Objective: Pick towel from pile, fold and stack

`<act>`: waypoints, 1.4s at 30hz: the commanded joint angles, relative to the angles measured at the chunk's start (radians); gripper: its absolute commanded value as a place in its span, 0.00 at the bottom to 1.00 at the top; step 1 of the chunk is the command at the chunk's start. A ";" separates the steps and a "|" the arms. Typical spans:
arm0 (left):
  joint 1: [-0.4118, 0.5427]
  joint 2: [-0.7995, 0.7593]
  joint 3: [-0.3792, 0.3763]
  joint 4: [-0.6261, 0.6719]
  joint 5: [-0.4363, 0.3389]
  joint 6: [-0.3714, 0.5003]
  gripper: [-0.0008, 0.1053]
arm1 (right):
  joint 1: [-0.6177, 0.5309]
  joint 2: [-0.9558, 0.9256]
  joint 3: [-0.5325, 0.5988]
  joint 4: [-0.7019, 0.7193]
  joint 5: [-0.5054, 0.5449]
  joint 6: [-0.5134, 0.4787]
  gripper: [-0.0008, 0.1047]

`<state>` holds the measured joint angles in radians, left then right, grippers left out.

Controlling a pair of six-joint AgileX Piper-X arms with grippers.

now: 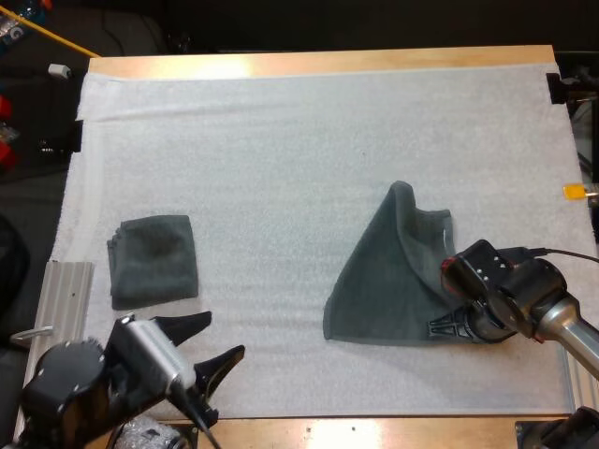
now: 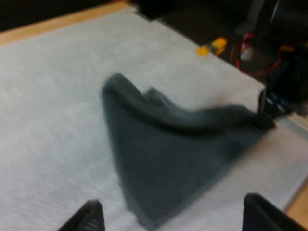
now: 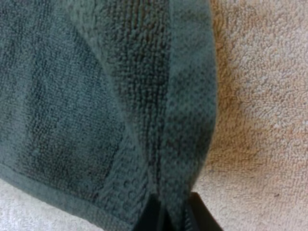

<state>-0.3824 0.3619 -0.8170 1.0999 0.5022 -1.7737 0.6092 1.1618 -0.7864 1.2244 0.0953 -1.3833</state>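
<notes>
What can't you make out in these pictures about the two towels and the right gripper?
High view: layers in the folded dark grey-green towel, too small from above.
High and left wrist views: anything under the draped dark grey-green towel, covered by its raised ridge.
Right wrist view: most of the right gripper, shut on that towel's hem, cut off by the picture's edge.
</notes>
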 commanded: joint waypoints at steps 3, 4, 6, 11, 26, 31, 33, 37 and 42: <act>-0.003 0.096 0.052 -0.006 0.076 -0.025 0.55 | 0.001 -0.008 -0.002 -0.015 0.006 -0.005 0.01; -0.004 0.113 0.059 -0.006 0.081 -0.025 0.55 | 0.001 -0.008 -0.002 -0.018 0.006 -0.005 0.01; -0.008 0.188 0.070 -0.008 0.082 -0.009 0.55 | 0.001 -0.008 -0.002 -0.020 0.006 -0.004 0.01; -0.054 0.336 0.070 -0.055 0.079 0.075 0.55 | 0.001 -0.008 -0.002 -0.020 0.006 0.003 0.01; -0.474 0.762 0.070 -0.305 -0.260 0.154 0.55 | 0.001 -0.008 -0.002 -0.020 0.006 0.018 0.01; -0.531 0.885 0.070 -0.410 -0.349 0.154 0.55 | 0.001 -0.008 -0.002 -0.020 0.006 0.018 0.01; -0.530 0.940 0.070 -0.447 -0.356 0.154 0.55 | 0.001 -0.008 -0.002 -0.020 0.006 0.018 0.01; -0.530 1.022 0.068 -0.497 -0.358 0.154 0.55 | 0.001 -0.008 -0.002 -0.020 0.006 0.018 0.01; -0.530 1.114 0.067 -0.535 -0.358 0.154 0.55 | 0.001 -0.008 -0.002 -0.020 0.006 0.018 0.01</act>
<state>-0.9079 1.4771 -0.7451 0.5770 0.1599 -1.6197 0.6092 1.1618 -0.7864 1.2039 0.0953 -1.3702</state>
